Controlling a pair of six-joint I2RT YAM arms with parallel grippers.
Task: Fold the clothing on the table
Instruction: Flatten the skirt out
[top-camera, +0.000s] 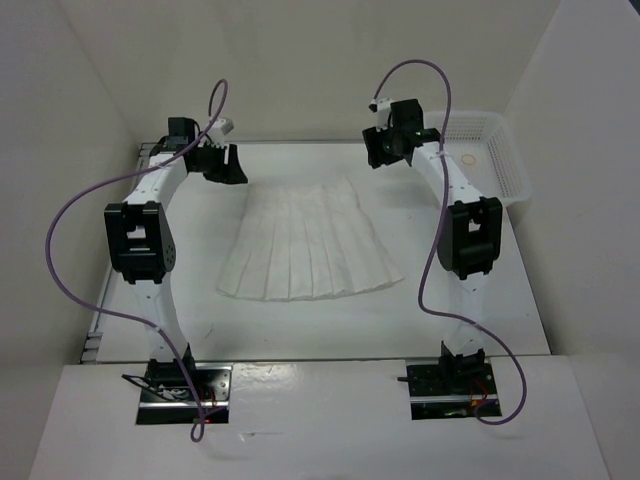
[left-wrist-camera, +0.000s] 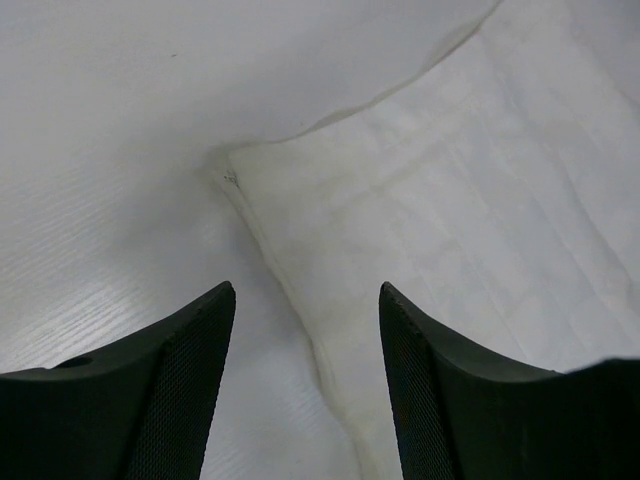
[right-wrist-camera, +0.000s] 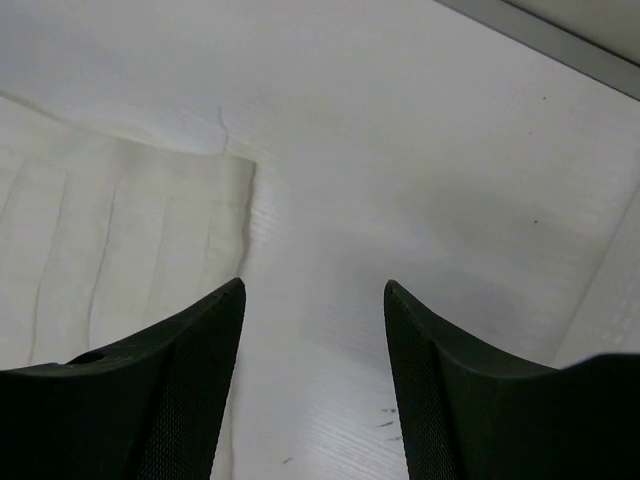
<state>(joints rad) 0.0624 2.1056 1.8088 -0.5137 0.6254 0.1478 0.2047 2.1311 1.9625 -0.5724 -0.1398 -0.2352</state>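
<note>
skirt (top-camera: 310, 245) lies flat on the table (top-camera: 480, 310), roughly mid-table between the two arms. Narrow waistband at the far end, flared hem toward the arm bases, pleats running near-to-far. No fold in it visible from the top view.

left gripper (top-camera: 222, 163) sits over the far-left waistband corner. In its wrist view the jaws are well apart with nothing clamped. The waistband corner lies just beyond the fingertips, and the fabric edge runs back through the gap between the two fingers (left-wrist-camera: 180, 380). The tips don't touch the cloth but hang well above it.

right gripper (top-camera: 392, 143) is at the far right, near the other waistband corner and off the cloth in the top view. Its wrist view shows the jaws spread too, holding nothing. That skirt corner lies ahead of one finger, with bare table under the gap.

white perforated basket (top-camera: 495, 150) is at the far-right corner, beyond the right arm. purple cables (top-camera: 60, 230) loop off both arms.
</note>
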